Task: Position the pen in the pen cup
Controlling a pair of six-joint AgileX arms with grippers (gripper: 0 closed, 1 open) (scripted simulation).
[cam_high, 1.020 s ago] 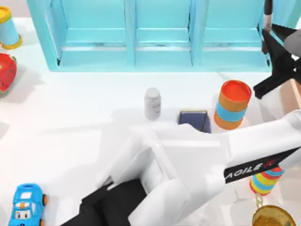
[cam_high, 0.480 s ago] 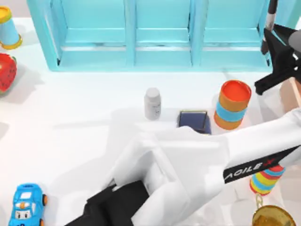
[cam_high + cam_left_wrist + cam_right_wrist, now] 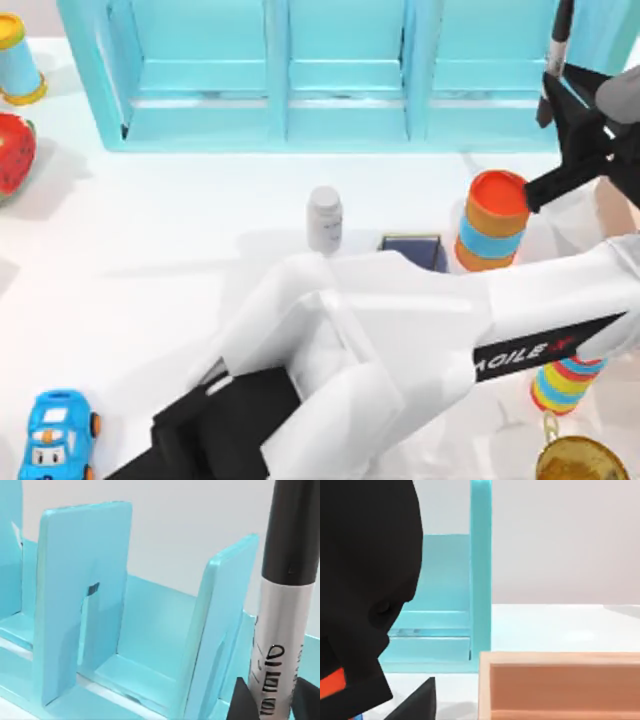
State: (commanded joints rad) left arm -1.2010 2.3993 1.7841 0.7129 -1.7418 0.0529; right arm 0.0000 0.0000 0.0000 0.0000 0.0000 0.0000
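The pen is riding high at the counter's far right, upright, pinched between the jaws of the left gripper, whose arm is stretching across from the lower left. The grasp is done; the drop is not. The pen cup is sitting empty mid-counter beside the orange cylinder, well apart from the pen. I cannot tell how the right arm's jaws stand.

I counted one pen, one pen cup, one white bottle, one orange cylinder, one blue toy car, one turquoise rack with three bays, one strawberry-like toy, one striped stack, and one gold bell.
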